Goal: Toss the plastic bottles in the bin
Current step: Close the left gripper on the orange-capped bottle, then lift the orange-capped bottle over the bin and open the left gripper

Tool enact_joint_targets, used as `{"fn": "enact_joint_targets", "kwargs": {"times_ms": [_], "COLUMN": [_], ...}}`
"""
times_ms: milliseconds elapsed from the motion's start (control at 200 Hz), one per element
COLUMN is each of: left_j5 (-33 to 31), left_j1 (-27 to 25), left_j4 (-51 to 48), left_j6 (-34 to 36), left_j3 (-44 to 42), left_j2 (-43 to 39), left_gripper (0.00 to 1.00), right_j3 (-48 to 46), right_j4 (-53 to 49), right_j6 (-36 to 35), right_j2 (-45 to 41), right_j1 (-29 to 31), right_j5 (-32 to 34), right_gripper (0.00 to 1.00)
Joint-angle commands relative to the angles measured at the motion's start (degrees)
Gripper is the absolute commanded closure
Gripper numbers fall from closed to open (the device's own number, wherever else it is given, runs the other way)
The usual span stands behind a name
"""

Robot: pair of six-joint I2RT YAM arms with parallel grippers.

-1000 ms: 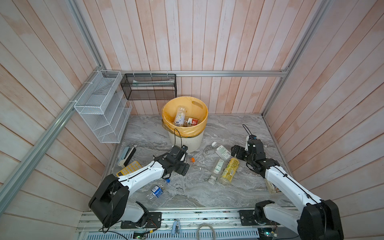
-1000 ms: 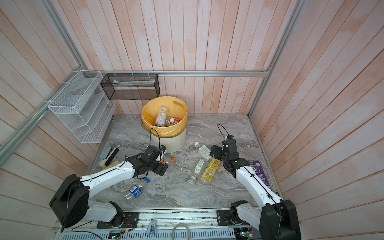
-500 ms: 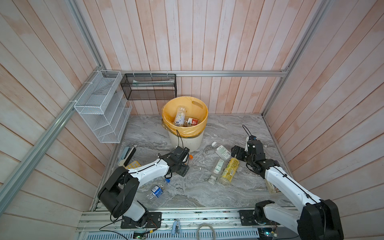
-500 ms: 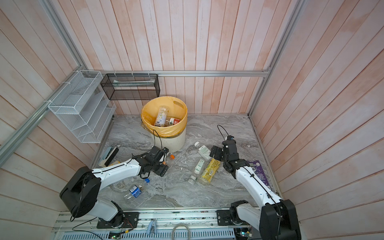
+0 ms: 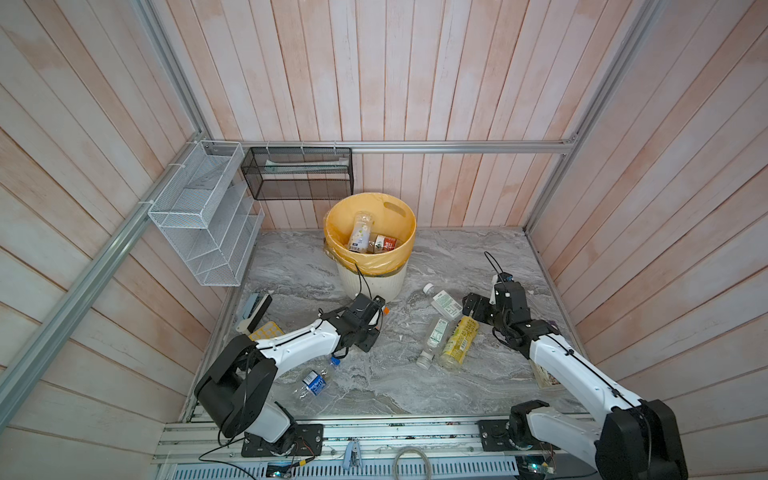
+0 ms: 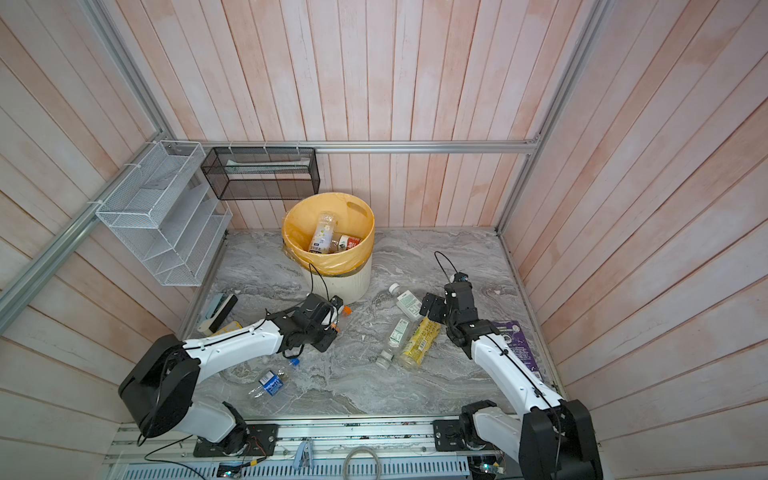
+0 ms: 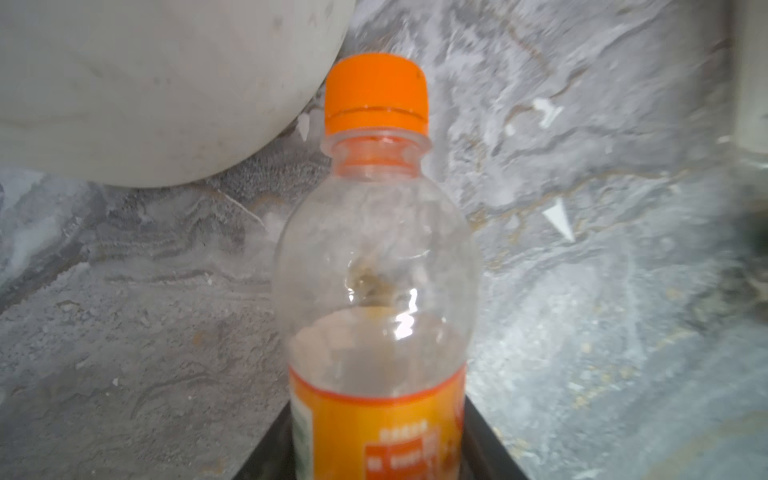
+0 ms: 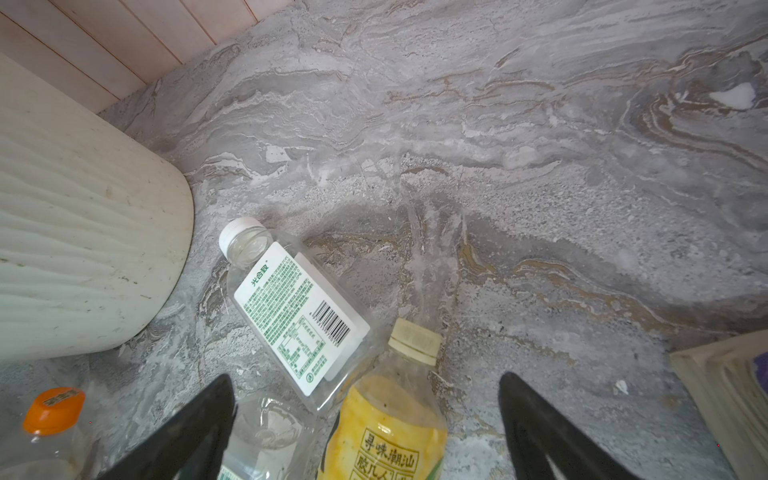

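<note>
My left gripper (image 5: 376,318) is shut on a clear bottle with an orange cap (image 7: 376,249) that lies on the floor at the foot of the bin (image 5: 372,282). The black fingers (image 7: 486,440) press both sides of its orange label. My right gripper (image 8: 365,415) stands open over a yellow bottle (image 8: 386,436), with a white-labelled bottle (image 8: 297,316) and a clear bottle (image 5: 434,340) beside it. A blue-labelled bottle (image 5: 316,380) lies near the front left. Two bottles (image 5: 359,237) rest inside the yellow-lined bin.
A white mesh rack (image 5: 203,216) and a black mesh rack (image 5: 297,174) hang on the walls at the back left. A yellow calculator (image 5: 266,332) lies by the left wall. A purple-covered book (image 6: 517,345) lies under the right arm.
My left gripper has moved toward the foot of the bin and shut on the orange-capped bottle. The right arm has not moved.
</note>
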Motion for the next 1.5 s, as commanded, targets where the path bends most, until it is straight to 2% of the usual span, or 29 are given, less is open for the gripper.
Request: {"fn": "enact_joint_targets", "kwargs": {"times_ms": [0,250,350,485,640,800,885,940,990,1060,1115,1145,1185,1245,1290,1310,1405,1490], "left_j5": [1.35,-0.74,-5.59,-12.85,-15.59,-14.80,-15.62,-14.61,-10.10,1.84,8.63,9.59,9.43,7.54,6.68,6.46,7.04,4.79], "left_j1": [-2.75,-7.62,-10.70,-15.82,-16.48,-16.45,-15.72,-13.41,-6.39,3.64,8.93,10.14,10.68,10.98,11.02,10.94,10.76,10.34], "left_j4": [3.24,9.62,13.15,19.45,27.80,38.06,42.48,42.26,37.71,29.35,24.10,21.23,16.45,8.89,5.92,5.79,11.97,17.13], "left_j6": [-1.66,-2.72,-1.48,7.04,19.46,27.37,29.92,28.64,23.88,13.35,7.97,6.67,6.07,5.24,4.83,4.50,3.87,3.45], "left_j3": [-0.71,-5.46,-7.47,-7.49,-3.68,0.17,2.49,5.42,9.74,17.41,22.68,25.74,29.80,36.03,38.87,39.05,33.98,29.26], "left_j2": [-6.54,-25.93,-34.49,-44.48,-49.47,-46.12,-41.04,-36.24,-30.95,-22.88,-16.62,-13.20,-9.30,-4.27,-2.44,-2.34,-6.01,-9.93], "left_gripper": [0.59,0.61,0.63,0.64,0.64,0.64,0.63,0.62,0.62,0.61,0.58,0.52,0.38,0.27,0.07,0.01,0.00,0.00], "right_j3": [-0.91,-1.27,-1.55,-1.52,-1.27,-1.01,-0.68,-0.52,-0.23,0.20,0.48,0.57,0.64,0.51,0.51,0.48,-0.10,-0.31], "right_j4": [0.02,-0.11,-0.20,-0.43,-0.46,-0.68,-1.06,-1.17,-1.20,-1.18,-1.59,-1.74,-2.10,-2.60,-3.10,-3.30,-4.32,-5.86], "right_j6": [-0.71,-0.43,-0.40,-0.32,-0.06,0.01,-0.14,-0.23,-0.38,-0.71,-0.91,-1.01,-1.17,-1.28,-1.21,-1.20,-0.64,0.57], "right_j2": [-1.43,-2.78,-3.36,-4.20,-4.81,-5.13,-5.38,-5.45,-5.54,-5.47,-5.57,-5.73,-6.03,-6.49,-6.89,-7.06,-7.89,-8.46], "right_j1": [0.08,-0.10,-0.20,-0.27,-0.28,-0.28,-0.28,-0.28,-0.28,-0.26,-0.25,-0.28,-0.28,-0.34,-0.37,-0.35,-0.37,-0.33], "right_j5": [1.63,2.37,2.58,2.73,2.96,3.01,3.29,3.24,3.08,2.69,2.56,2.55,2.49,2.64,2.78,2.84,3.50,4.43], "right_gripper": [0.01,0.01,0.01,0.01,0.01,0.01,0.01,0.01,0.01,0.01,0.01,0.01,0.01,0.01,0.01,0.01,0.01,0.01]}}
